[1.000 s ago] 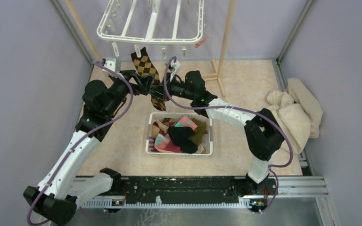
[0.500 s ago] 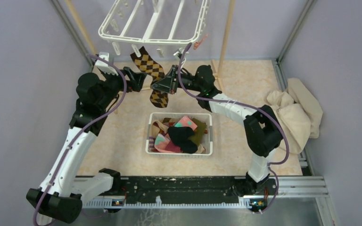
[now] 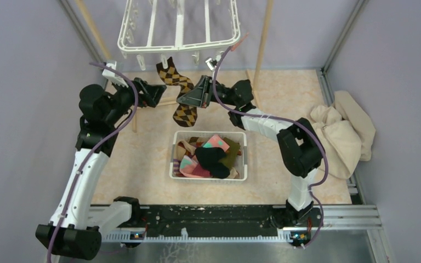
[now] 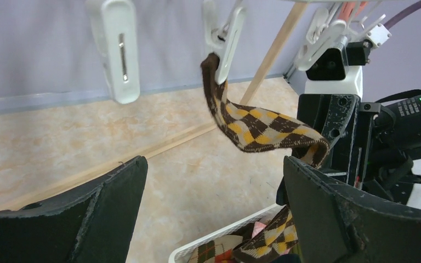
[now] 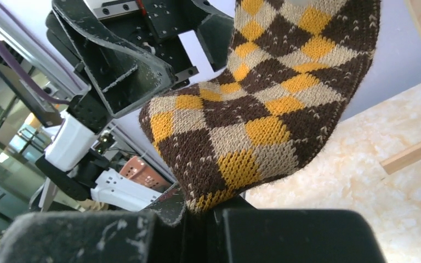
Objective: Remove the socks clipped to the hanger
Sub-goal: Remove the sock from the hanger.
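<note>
Right fingers (image 5: 299, 236) tight on argyle sock (image 5: 263, 98)

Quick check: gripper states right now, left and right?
Left gripper: open, holding nothing.
Right gripper: closed on the brown argyle sock.

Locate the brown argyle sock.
Top view, centre-back: the brown argyle sock hangs from a clip on the near rim of the hanger, just above the white basket, its middle pinched by the right gripper.

White slotted basket (image 3: 208, 176) at centre, beige cloth heap (image 3: 345, 134) at right, wooden pole (image 3: 262, 44) behind.
</note>
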